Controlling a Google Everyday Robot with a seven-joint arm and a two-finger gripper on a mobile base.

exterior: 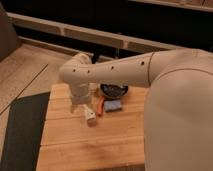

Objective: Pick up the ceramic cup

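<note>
A small cream cylindrical object, which I take for the ceramic cup (90, 116), lies tilted on the wooden table (85, 145), its round end facing the front. My gripper (82, 106) is at the end of the white arm (115, 70), pointing down onto the table, and in the picture it meets the cup's upper left end. The cup is not held, but I cannot tell whether it lies against the gripper or the gripper is somewhere behind it.
A wide dark bowl (114, 90) stands behind the cup to the right. A blue sponge (113, 106) and an orange object (101, 106) lie in front of the bowl. A dark mat (22, 130) lies left of the table. My white body (180, 115) fills the right side.
</note>
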